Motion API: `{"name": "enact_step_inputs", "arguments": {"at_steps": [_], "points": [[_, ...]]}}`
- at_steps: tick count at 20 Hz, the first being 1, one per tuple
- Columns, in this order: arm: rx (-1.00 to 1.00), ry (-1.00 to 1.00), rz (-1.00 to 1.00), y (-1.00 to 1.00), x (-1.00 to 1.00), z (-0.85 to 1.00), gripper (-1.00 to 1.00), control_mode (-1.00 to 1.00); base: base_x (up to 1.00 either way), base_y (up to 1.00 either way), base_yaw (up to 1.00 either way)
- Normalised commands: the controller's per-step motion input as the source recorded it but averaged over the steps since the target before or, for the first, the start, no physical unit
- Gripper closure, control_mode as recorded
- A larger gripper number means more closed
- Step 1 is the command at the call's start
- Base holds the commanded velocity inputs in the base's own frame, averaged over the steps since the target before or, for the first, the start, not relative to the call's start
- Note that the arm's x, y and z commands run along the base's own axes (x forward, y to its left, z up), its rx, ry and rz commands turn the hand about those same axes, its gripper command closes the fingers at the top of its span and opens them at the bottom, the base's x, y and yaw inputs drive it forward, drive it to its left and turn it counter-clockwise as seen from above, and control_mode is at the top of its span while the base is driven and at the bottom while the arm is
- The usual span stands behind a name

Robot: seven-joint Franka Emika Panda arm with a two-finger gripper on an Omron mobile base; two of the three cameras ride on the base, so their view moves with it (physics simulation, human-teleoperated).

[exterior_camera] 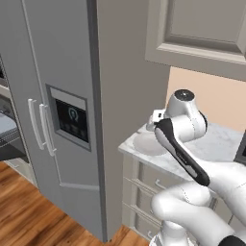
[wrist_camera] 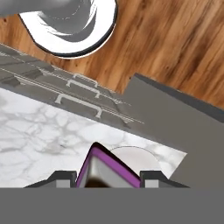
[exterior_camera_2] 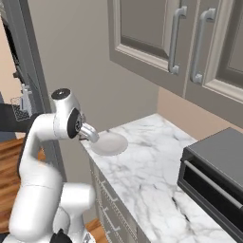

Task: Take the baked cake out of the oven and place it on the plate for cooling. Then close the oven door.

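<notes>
Cake (wrist_camera: 107,168), a dark slice in a purple-edged wrapper, sits between the two dark finger tips of the gripper (wrist_camera: 108,175) at 6 o'clock in the hand view, the jaws narrowed onto its sides and holding it above the white plate (wrist_camera: 142,159). That plate (exterior_camera_2: 110,144) rests near the corner of the marble counter (exterior_camera_2: 156,161) in the right base view, just at 3 o'clock of the hand. At 9 o'clock in the left base view the oven door (exterior_camera: 10,153) hangs open beside the grey fridge (exterior_camera: 57,96).
</notes>
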Motion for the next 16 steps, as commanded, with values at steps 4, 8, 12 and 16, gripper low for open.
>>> {"name": "enact_step_inputs", "arguments": {"at_steps": [4,8,12,16], "points": [[0.00,0.04,0.00,0.00,0.59,-0.51,1.00,-1.00,0.00,0.00,0.00],[0.00,0.00,0.00,-0.16,0.47,-0.71,1.00,-1.00,0.00,0.00,0.00],[0.00,0.00,0.00,-0.28,0.32,-0.80,1.00,-1.00,0.00,0.00,0.00],[0.00,0.00,0.00,-0.20,0.33,-0.61,1.00,-1.00,0.00,0.00,0.00]]}}
